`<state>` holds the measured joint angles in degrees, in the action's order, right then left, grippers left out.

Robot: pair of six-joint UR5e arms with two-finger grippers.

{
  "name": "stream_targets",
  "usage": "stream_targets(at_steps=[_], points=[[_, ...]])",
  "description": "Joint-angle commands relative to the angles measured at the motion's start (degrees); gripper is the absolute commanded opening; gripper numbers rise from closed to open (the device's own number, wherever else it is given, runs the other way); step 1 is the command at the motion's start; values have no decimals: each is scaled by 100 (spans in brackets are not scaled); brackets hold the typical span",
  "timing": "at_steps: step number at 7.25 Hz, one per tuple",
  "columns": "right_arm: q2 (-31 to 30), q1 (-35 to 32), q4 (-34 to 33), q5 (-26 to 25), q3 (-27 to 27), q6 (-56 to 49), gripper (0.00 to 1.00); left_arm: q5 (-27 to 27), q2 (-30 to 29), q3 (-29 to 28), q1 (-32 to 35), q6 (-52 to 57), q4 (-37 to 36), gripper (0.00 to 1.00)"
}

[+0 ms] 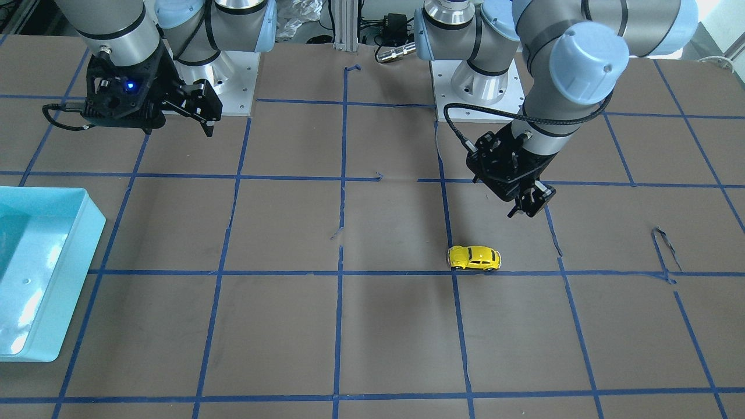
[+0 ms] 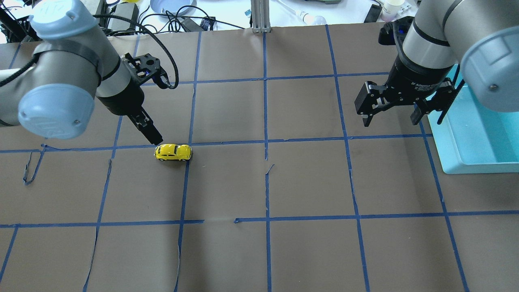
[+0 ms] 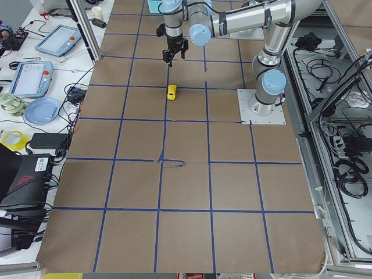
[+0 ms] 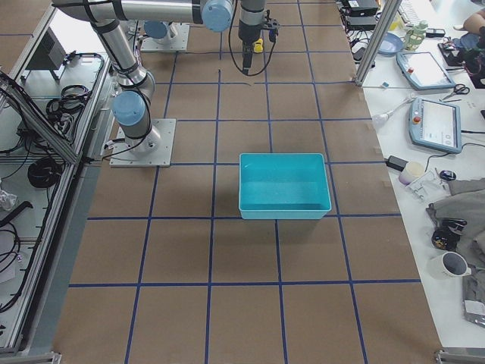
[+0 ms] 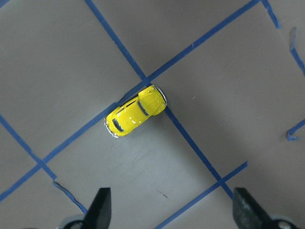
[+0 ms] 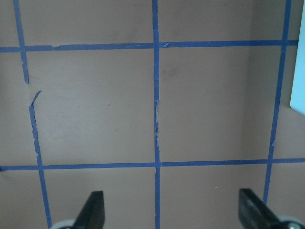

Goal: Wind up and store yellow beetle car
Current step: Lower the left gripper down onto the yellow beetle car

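The yellow beetle car (image 1: 474,258) stands on its wheels on the brown table, on a blue tape crossing; it also shows in the overhead view (image 2: 173,152) and the left wrist view (image 5: 136,111). My left gripper (image 2: 152,136) hovers just on the robot's side of the car, well above the table, open and empty; it also shows in the front view (image 1: 527,203). In the left wrist view its two fingertips (image 5: 100,205) stand wide apart below the car. My right gripper (image 2: 391,111) is open and empty, held high beside the teal bin (image 2: 466,160).
The teal bin (image 1: 87,227) is open-topped and stands on the table to my right, far from the car; its corner shows in the right wrist view (image 6: 299,71). Blue tape lines grid the brown table cover (image 1: 396,337), with a few torn, lifted tape ends.
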<state>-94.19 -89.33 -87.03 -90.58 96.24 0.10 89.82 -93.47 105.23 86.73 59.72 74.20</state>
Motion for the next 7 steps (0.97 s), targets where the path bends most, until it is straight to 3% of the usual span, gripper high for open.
stream_targets(at_steps=[1, 3, 7], points=[[-3, 3, 2, -4, 0, -1, 100, 17, -319, 523, -7, 1711, -780, 91], [-3, 3, 2, -4, 0, -1, 100, 44, -600, 998, -7, 2926, -1764, 91], [-3, 3, 2, -12, 0, -1, 100, 88, -1190, 991, -7, 3766, -2830, 92]])
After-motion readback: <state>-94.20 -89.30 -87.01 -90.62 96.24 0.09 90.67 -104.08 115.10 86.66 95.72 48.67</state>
